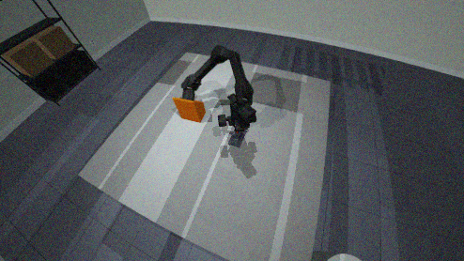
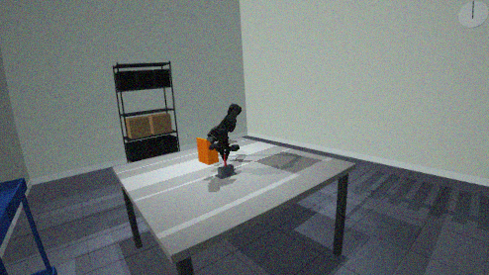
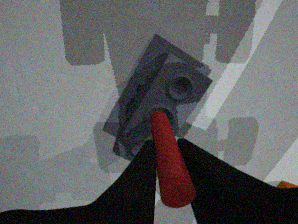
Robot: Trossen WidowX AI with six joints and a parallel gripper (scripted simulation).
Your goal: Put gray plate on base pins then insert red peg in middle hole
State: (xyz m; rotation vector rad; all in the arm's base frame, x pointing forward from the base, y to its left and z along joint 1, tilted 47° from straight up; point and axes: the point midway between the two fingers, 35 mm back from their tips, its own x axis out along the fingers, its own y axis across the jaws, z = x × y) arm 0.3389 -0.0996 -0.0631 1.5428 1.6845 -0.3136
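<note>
My gripper (image 3: 165,145) (image 1: 239,128) (image 2: 222,149) is shut on the red peg (image 3: 170,163) (image 2: 224,159) and holds it upright, tip down. The gray plate (image 3: 148,99) (image 1: 236,140) (image 2: 225,171) lies flat on the base, directly under the gripper on the table (image 2: 238,198). In the wrist view the peg's tip is over the middle of the plate, and a round hole (image 3: 181,87) shows just past the tip. The peg hides the plate's middle, and I cannot tell whether the tip is inside a hole. The base is mostly hidden under the plate.
An orange box (image 1: 189,109) (image 2: 206,150) (image 3: 289,184) stands on the table next to the arm's foot, left of the gripper. A black shelf rack (image 1: 42,56) (image 2: 146,109) with cardboard boxes stands off the table by the wall. A blue frame (image 2: 12,198) is at the far left.
</note>
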